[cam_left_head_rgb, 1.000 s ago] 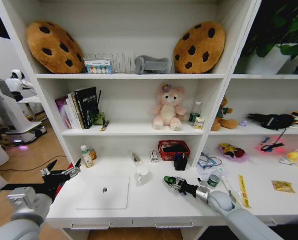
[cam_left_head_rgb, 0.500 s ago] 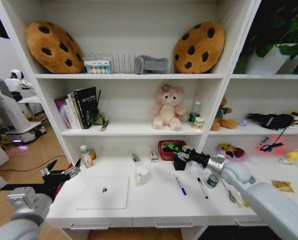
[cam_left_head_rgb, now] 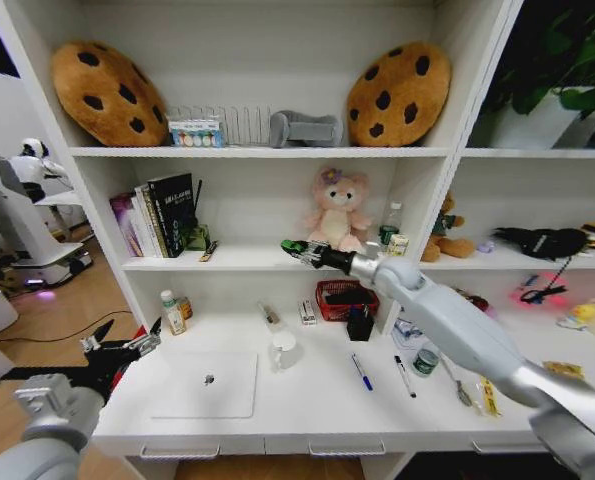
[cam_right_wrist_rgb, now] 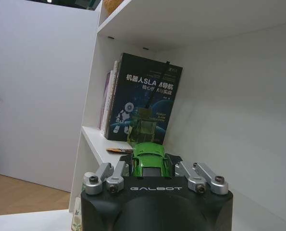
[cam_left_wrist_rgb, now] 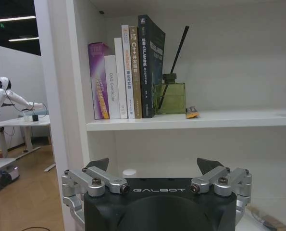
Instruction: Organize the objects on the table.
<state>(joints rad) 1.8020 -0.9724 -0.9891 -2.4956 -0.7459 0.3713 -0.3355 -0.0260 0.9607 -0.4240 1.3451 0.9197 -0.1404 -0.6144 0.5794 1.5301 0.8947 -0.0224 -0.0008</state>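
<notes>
Right wrist view nearest: right claw [cam_right_wrist_rgb: 151,169] pinching green toy car [cam_right_wrist_rgb: 149,158], held above middle shelf [cam_left_head_rgb: 257,259] near diffuser bottle [cam_right_wrist_rgb: 145,126] and books [cam_right_wrist_rgb: 143,98]. Risk: slipping from narrow grip, or nudging bottle on release. Farther out, left claw [cam_left_head_rgb: 127,348] spread, idle beside desk [cam_left_head_rgb: 307,405].

Green toy car [cam_right_wrist_rgb: 150,160] gripped above the middle shelf, silver laptop [cam_left_head_rgb: 206,385] shut flat on white desk [cam_left_head_rgb: 307,410]

Your arms are smooth light-grey shells; each black gripper block [cam_left_wrist_rgb: 164,204] carries white "GALBOT" lettering, silver linkages with dark screws, and black-tipped jaws.
</notes>
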